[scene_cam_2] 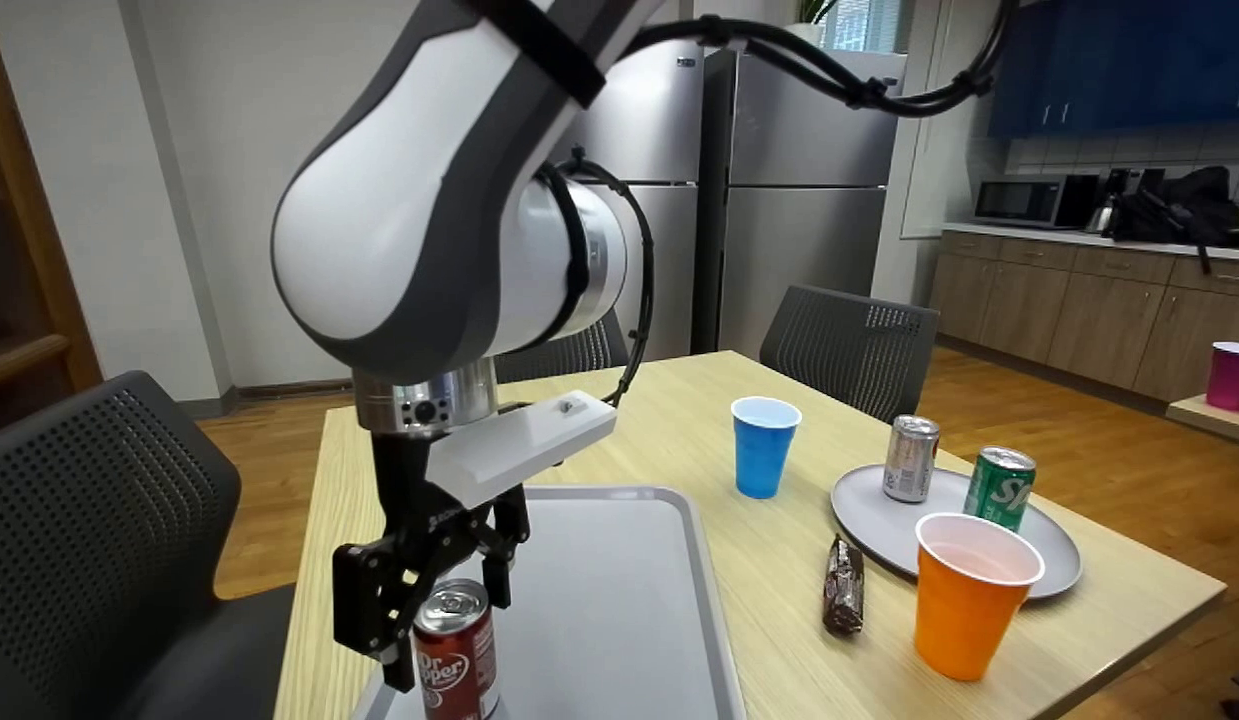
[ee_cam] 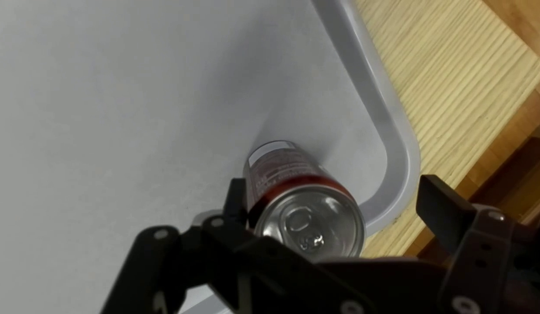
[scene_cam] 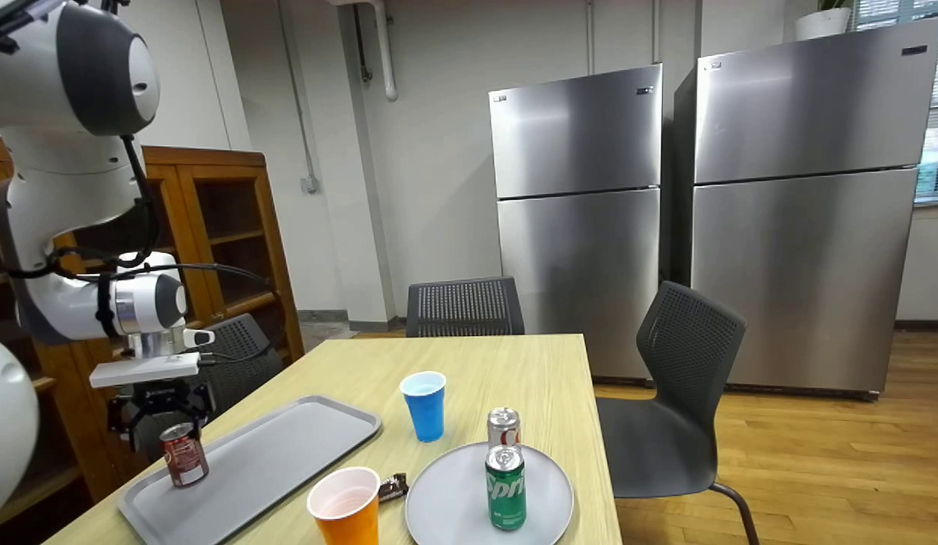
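Spread wide, my gripper hangs low with its 2 black fingers on either side of a red Dr Pepper can. In the wrist view the can sits far nearer to 1 of them, so close that I cannot tell whether they touch; between the can and the other finger I see a plain gap. The can stands, lid up, on a long gray tray, near a rounded corner. Under the tray is a pale wooden table. Past the tray, in both exterior views, a blue cup stands upright on the table. An orange cup stands just beside a round gray plate, and a bar in a dark brown wrapper lies near them both. On the plate are 2 cans: a silver can and a green Sprite can. Seen in an exterior view, the Sprite can partly covers the silver can. A dark chair stands by the table, and 2 steel refrigerators stand further back.
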### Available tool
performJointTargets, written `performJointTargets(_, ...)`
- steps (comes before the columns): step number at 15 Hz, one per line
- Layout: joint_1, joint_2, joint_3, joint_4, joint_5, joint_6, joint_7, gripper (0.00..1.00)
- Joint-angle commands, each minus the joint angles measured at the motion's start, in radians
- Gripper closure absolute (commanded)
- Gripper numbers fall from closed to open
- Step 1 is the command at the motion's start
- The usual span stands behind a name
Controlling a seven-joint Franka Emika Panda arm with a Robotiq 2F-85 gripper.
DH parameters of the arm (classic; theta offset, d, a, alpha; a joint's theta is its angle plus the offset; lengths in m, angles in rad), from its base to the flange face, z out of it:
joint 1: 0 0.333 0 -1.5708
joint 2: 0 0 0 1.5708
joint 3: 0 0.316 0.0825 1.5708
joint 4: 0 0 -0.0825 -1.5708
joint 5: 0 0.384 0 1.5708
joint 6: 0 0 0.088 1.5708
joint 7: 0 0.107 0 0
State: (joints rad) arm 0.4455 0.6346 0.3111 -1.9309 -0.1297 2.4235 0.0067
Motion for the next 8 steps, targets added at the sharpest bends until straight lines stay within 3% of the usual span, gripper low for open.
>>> performJointTargets(1, 0.021, 0.029, -0.013, 0.058, -0.005, -0.055, -0.006, 0.00)
performJointTargets(8, 0.023, 0.057, -0.020, 0.097, -0.006, -0.075, -0.003, 0.00)
